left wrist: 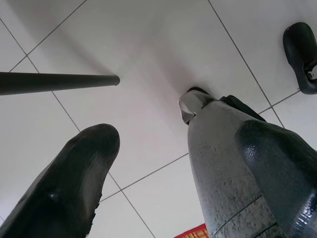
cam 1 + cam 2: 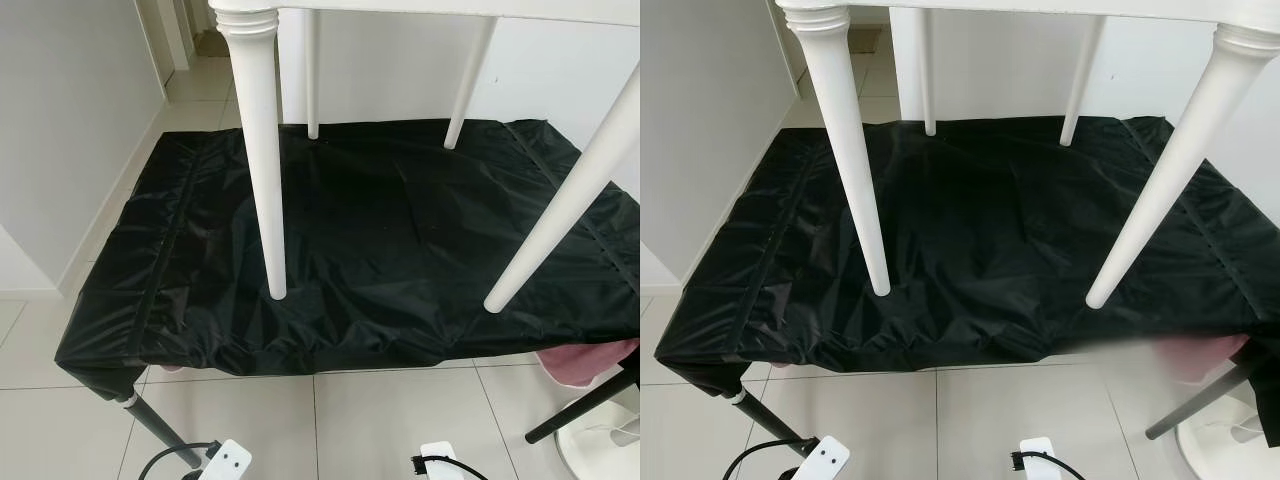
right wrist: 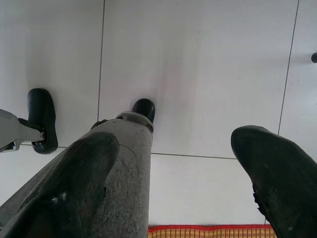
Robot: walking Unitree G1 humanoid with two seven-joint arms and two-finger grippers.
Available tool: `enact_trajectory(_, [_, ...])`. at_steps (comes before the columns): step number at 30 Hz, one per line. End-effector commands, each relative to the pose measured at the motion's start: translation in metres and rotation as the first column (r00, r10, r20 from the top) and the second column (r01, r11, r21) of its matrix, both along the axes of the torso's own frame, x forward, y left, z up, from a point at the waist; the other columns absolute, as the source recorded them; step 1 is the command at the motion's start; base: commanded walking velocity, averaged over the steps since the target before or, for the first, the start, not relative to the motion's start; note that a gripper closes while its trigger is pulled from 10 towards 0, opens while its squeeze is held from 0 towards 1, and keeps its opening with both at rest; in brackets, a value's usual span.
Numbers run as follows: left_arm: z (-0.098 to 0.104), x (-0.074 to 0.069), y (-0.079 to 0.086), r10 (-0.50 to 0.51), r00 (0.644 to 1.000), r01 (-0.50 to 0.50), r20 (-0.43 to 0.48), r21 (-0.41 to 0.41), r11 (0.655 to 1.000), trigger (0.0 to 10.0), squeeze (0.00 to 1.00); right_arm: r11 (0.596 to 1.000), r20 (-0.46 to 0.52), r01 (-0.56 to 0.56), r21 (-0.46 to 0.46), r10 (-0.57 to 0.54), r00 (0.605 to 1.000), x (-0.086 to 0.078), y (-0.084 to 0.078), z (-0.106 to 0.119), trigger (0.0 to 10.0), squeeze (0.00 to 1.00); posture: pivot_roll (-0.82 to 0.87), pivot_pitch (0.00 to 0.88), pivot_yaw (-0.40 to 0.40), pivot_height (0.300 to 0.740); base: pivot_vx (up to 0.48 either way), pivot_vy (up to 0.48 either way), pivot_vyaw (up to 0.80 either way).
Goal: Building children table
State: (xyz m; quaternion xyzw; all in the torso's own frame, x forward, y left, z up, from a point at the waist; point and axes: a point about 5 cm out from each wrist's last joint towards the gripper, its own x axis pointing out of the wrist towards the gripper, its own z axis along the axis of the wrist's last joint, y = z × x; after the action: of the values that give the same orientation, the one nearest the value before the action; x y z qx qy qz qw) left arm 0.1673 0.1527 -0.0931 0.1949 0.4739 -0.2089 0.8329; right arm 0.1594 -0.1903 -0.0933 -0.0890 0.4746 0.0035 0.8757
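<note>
A white children's table stands upright on a black cloth [image 2: 380,250]. Its tabletop edge [image 2: 450,8] runs along the top of the left eye view. The near left leg [image 2: 262,150] and the near right leg [image 2: 565,200] rest on the cloth, with two thinner-looking far legs [image 2: 312,70] behind them. My left gripper [image 1: 178,136] hangs low over the tiled floor, open, with nothing between its fingers [image 1: 74,188]. My right gripper [image 3: 173,144] also hangs over the floor, open and holding nothing.
The cloth covers a low work table on dark legs [image 2: 160,430]. A white wall runs along the left. A pink cloth [image 2: 585,360] and a round white base [image 2: 600,445] sit at the right. A red woven mat edge [image 3: 208,230] lies on the floor.
</note>
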Motion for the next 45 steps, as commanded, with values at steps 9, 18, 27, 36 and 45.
enact_trajectory(9, [-0.0056, -0.0127, 0.002, -0.012, 0.998, 0.013, -0.059, 0.012, 1.0, 10.0, 0.0, 1.0, -0.022, -0.031, -0.003, 0.031, 0.999, -0.0031, 0.0033, -0.002, 10.0, 0.0, -0.04, 0.0, 0.031, 0.74, 0.0, -0.062, 0.0])
enact_trajectory(18, [-0.0061, -0.0138, -0.0002, -0.017, 0.998, 0.017, -0.061, 0.01, 1.0, 10.0, 0.0, 0.998, -0.024, -0.054, -0.015, 0.054, 0.998, -0.0035, 0.0031, -0.0021, 10.0, 0.0, -0.04, 0.0, 0.023, 0.74, 0.0, -0.297, 0.0])
enact_trajectory(27, [-0.0065, -0.0148, -0.0008, -0.02, 0.998, 0.021, -0.064, 0.009, 1.0, 10.0, 0.0, 0.998, -0.026, -0.059, -0.018, 0.059, 0.998, -0.0048, 0.0031, -0.0025, 10.0, 0.0, -0.04, 0.0, 0.023, 0.74, 0.0, -0.307, 0.0])
enact_trajectory(36, [-0.0069, -0.0157, -0.0003, -0.021, 0.998, 0.022, -0.066, 0.011, 1.0, 10.0, 0.0, 0.998, -0.027, -0.062, -0.018, 0.062, 0.998, -0.0051, 0.0035, -0.0027, 10.0, 0.0, -0.04, 0.0, 0.022, 0.74, 0.0, -0.306, 0.0])
enact_trajectory(45, [-0.0078, -0.0181, 0.0013, -0.018, 0.997, 0.019, -0.071, 0.018, 1.0, 10.0, 0.0, 0.998, -0.027, -0.065, -0.013, 0.065, 0.998, -0.0049, 0.005, -0.0028, 10.0, 0.0, -0.04, 0.0, 0.023, 0.74, 0.0, -0.305, 0.0])
